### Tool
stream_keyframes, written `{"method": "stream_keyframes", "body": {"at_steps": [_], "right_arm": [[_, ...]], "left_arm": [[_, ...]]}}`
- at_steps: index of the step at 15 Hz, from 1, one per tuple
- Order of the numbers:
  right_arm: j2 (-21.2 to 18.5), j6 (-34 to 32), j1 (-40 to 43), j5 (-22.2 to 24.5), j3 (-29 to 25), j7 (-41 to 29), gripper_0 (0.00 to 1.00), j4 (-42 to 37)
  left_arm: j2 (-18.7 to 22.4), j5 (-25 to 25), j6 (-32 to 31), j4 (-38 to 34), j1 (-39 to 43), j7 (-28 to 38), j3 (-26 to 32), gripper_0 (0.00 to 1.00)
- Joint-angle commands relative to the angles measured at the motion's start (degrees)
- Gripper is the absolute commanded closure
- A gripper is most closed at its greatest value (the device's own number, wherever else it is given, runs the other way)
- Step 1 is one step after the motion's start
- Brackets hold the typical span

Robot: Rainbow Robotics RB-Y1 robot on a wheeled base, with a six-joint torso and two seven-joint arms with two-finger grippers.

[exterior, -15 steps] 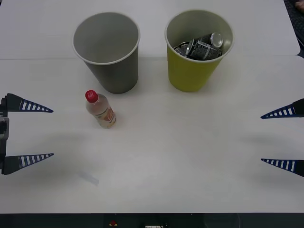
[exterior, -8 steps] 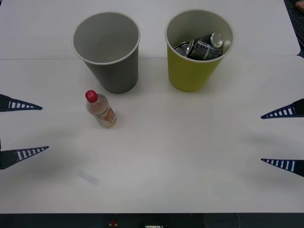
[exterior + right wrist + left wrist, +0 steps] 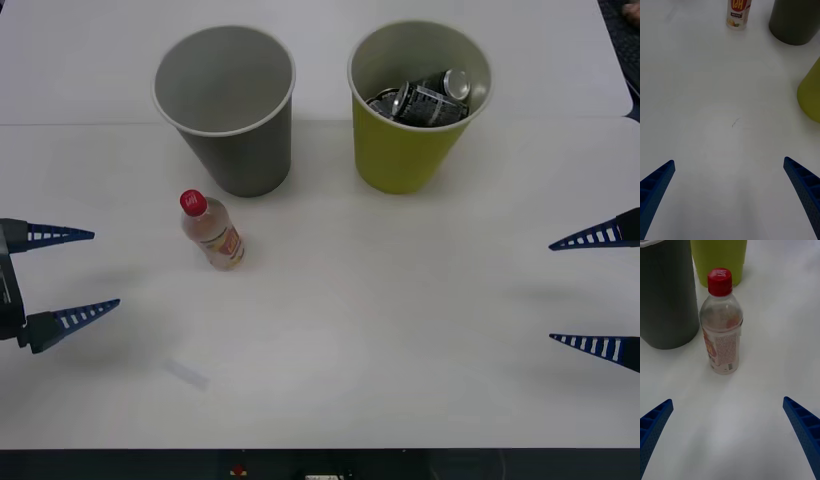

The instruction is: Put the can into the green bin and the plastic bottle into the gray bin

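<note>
The plastic bottle (image 3: 212, 232) (image 3: 721, 323) (image 3: 738, 13) with its red cap stands upright on the white table, in front of the gray bin (image 3: 226, 108) (image 3: 664, 296) (image 3: 795, 18). To the right stands the green bin (image 3: 415, 105) (image 3: 718, 257) (image 3: 810, 95), and several cans lie inside it. At the left edge my left gripper (image 3: 85, 275) (image 3: 728, 435) is open and points at the bottle, a short way off. Over at the right edge, my right gripper (image 3: 590, 292) (image 3: 730, 191) is open with nothing between its fingers.
The white table (image 3: 380, 330) spreads wide in front of the bins. A faint smudge (image 3: 187, 374) marks its surface near the front left, and a small scratch (image 3: 735, 122) shows ahead of the right gripper. The table's front edge runs along the bottom of the front view.
My left gripper drew back out toward the left edge, then came in again toward the bottle with its fingers still wide open. The right arm, bottle and bins have not moved.
</note>
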Motion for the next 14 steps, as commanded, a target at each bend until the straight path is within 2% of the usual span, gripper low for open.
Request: {"method": "stream_keyframes", "body": {"at_steps": [1,5,8,11,14], "right_arm": [[0.0,0.0,0.0,0.0,0.0,0.0,0.0,0.0],[0.0,0.0,0.0,0.0,0.0,0.0,0.0,0.0],[0.0,0.0,0.0,0.0,0.0,0.0,0.0,0.0],[0.0,0.0,0.0,0.0,0.0,0.0,0.0,0.0],[0.0,0.0,0.0,0.0,0.0,0.0,0.0,0.0]], "left_arm": [[0.08,9.95,0.01,5.85,-2.32,-6.1,-6.09,0.0],[0.61,23.05,-3.07,14.82,-7.51,-17.79,-15.31,0.0],[0.61,30.08,-6.23,22.03,-14.71,-23.86,-24.54,0.0],[0.08,39.66,-7.46,28.0,-22.89,-30.89,-36.5,0.0],[-2.73,43.88,-9.22,33.45,-29.92,-33.97,-44.23,0.0]]}}
